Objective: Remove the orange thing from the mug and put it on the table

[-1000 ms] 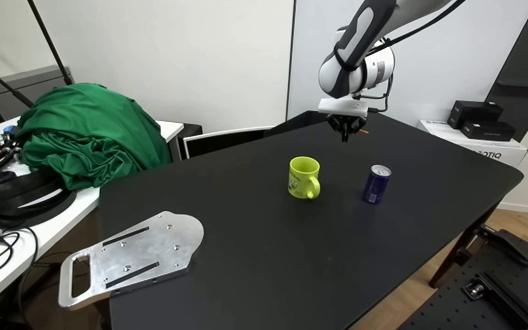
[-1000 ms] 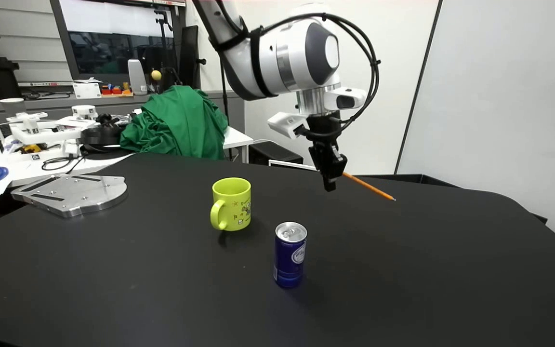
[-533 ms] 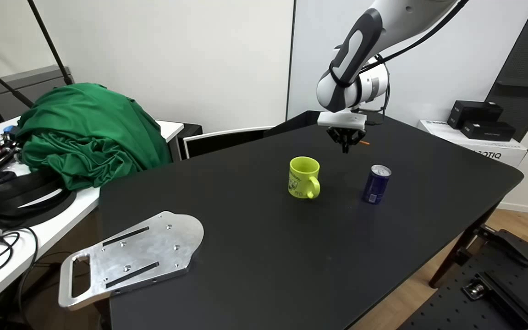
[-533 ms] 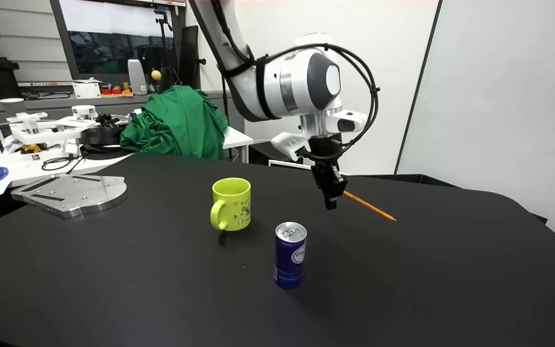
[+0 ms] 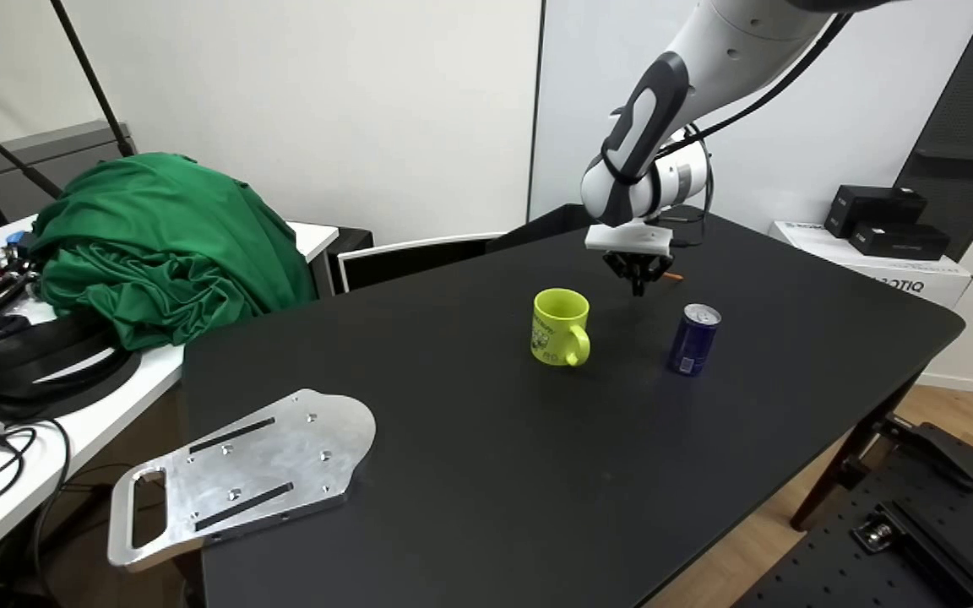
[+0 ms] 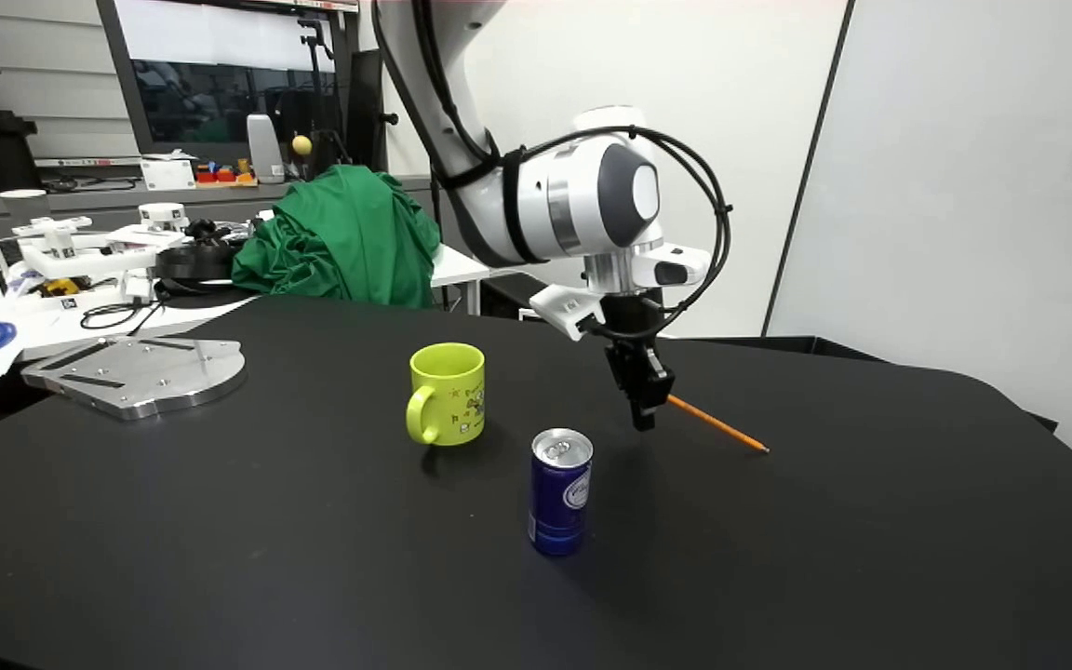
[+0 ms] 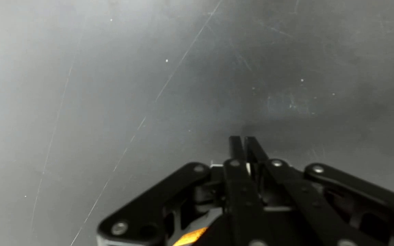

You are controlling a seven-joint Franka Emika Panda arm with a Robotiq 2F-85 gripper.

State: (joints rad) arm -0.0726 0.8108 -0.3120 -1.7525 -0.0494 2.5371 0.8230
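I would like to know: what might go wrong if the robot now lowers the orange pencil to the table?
1. The orange pencil slants downward from the end effector in both exterior views, so its free end may touch the table first and twist in the grip.
2. Thin and stick-shaped, it could roll after release.
3. The blue can stands nearby; a sideways swing might tip it.

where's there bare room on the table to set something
In an exterior view, the widest bare patch of black table runs from the metal plate to the table's right edge, in front of the yellow-green mug and blue can. Another lies between can and white box. It's crowded where mug, can and gripper cluster, the orange pencil jutting out.
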